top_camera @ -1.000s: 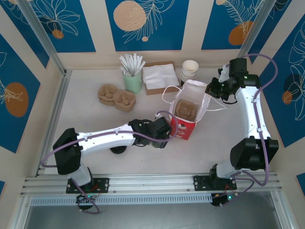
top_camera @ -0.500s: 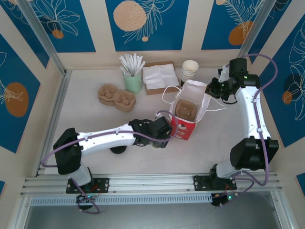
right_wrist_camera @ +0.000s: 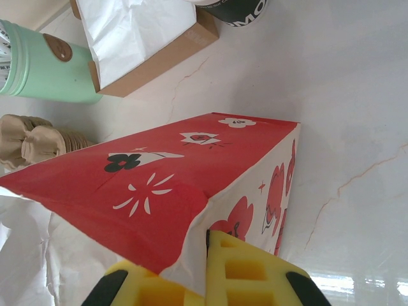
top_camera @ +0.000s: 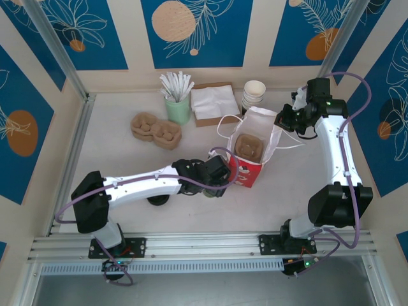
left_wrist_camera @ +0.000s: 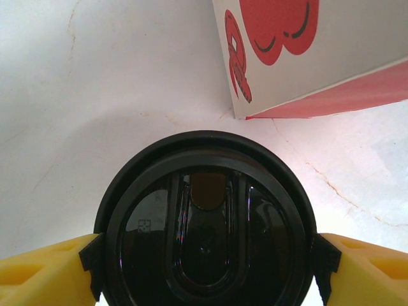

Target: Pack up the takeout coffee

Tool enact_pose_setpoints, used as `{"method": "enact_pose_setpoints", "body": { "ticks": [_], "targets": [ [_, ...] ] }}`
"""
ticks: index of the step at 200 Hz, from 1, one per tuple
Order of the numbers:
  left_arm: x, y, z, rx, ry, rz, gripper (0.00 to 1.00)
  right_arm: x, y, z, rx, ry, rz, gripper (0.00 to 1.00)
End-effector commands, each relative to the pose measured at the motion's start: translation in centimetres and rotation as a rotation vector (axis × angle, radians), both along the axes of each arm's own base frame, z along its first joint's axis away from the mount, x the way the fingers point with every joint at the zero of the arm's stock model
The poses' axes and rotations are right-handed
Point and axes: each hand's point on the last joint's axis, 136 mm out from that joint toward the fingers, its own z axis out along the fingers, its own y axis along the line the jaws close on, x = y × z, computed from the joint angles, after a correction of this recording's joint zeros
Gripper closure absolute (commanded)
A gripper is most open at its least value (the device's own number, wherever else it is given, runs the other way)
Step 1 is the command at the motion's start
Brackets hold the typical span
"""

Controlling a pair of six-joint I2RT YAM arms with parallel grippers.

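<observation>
well, the left gripper (left_wrist_camera: 207,271) has its jaws spread wide, one yellow pad (left_wrist_camera: 44,274) at 9 o'clock and the other at 3 o'clock of the round black lid of the takeout coffee (left_wrist_camera: 204,217). the dark tips of both pads touch the lid's rim, so the jaws are clamped on the cup across its full width. the sip slot in the lid sits toward 12 o'clock in the left wrist view. whether the cup's base rests on the table (left_wrist_camera: 95,83) cannot be told.

from the lid, the lower corner of the red-and-white bag (left_wrist_camera: 306,57) lies at 1 o'clock, close by but apart from it. seen from above, this gripper sits at 7 o'clock of the bag, just beside its red front, and the cup is mostly hidden beneath it.

the right gripper (right_wrist_camera: 191,284) has its jaws together, pinching the bag's paper wall between the two yellow fingers (right_wrist_camera: 248,274). from above it stands at 2 o'clock of the bag, at the white upper rim. the bag stands open-mouthed with a brown pulp carrier (top_camera: 248,146) inside.

a stack of white cups (top_camera: 254,94) stands at 12 o'clock of the bag.
</observation>
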Motion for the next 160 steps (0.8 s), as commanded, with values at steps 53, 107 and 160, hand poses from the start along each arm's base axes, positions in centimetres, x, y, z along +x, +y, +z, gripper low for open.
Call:
{"method": "enact_pose_setpoints", "body": {
  "ticks": [53,107,160],
  "targets": [
    [-0.8,0.7,-2.3,0.071,0.033,-0.001,0.21,-0.4,0.6,1.0,0.020,-0.014,0.027,0.99],
    [-0.8,0.3,-2.2,0.039,0.029,-0.008,0.31,-0.5,0.8,1.3,0.026,-0.016,0.031,0.99],
    [-0.3,0.7,1.3,-0.013,-0.049,-0.016,0.38,-0.8,1.2,1.9,0.039,-0.026,0.032,0.99]
  ]
}}
